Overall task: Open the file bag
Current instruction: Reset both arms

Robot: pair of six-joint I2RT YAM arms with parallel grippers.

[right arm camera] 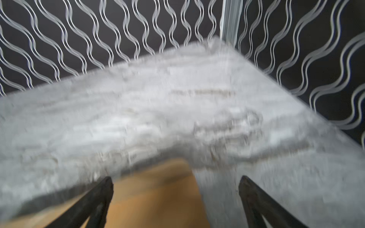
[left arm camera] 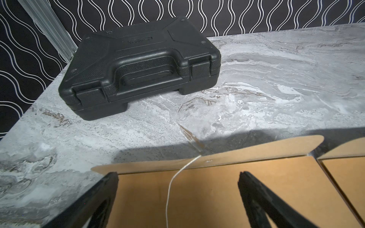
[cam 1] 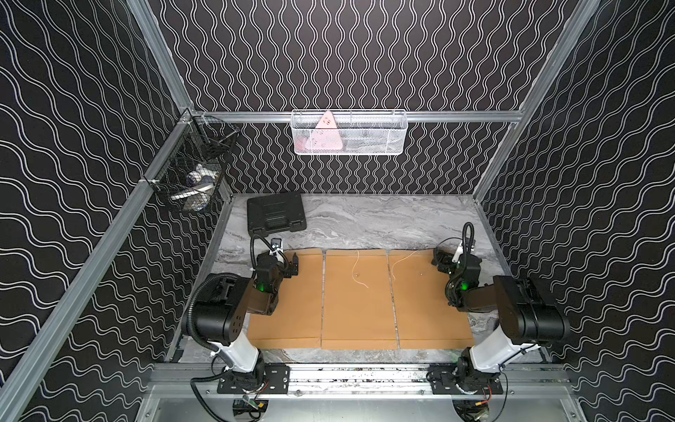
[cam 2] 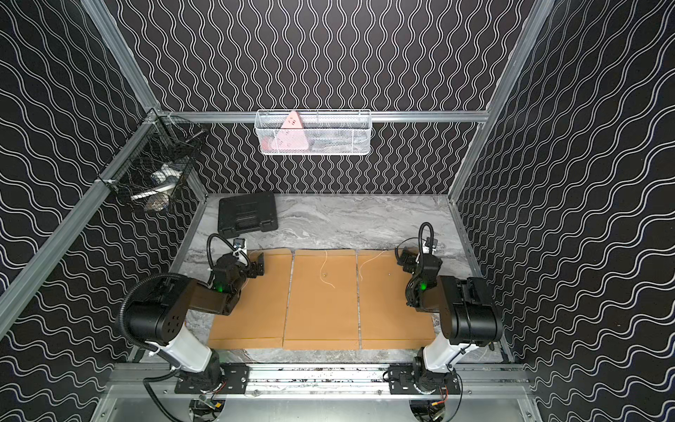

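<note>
Looking down from above, you have three flat envelopes of brown kraft paper lying side by side on the grey marbled tabletop (cam 1: 365,219), their long edges nearly touching: the left file bag (cam 1: 296,314), the middle file bag (cam 1: 356,310) and the right file bag (cam 1: 427,314).

Your left hand (cam 1: 293,265) hovers over the far left corner of the left file bag, its fingers spread wide and grasping nothing. In the left wrist view the hand (left arm camera: 177,175) looks onto that bag's flap (left arm camera: 227,154), which is turned back toward the far side. A thin white string (left arm camera: 173,177) runs from the flap down between the fingers.

Your right hand (cam 1: 440,261) sits over the far right corner of the right file bag, also released and empty. The right wrist view is blurred, but it shows the hand (right arm camera: 175,179) with its fingers well apart above the bag's corner and bare tabletop.

Loose strings lie across the middle (cam 1: 356,270) and right (cam 1: 401,260) bags.

A black moulded plastic case (cam 1: 275,215) rests closed at the far left. A white mesh basket (cam 1: 349,133) hangs on the far rail and a black wire basket (cam 1: 193,175) on the left rail.
</note>
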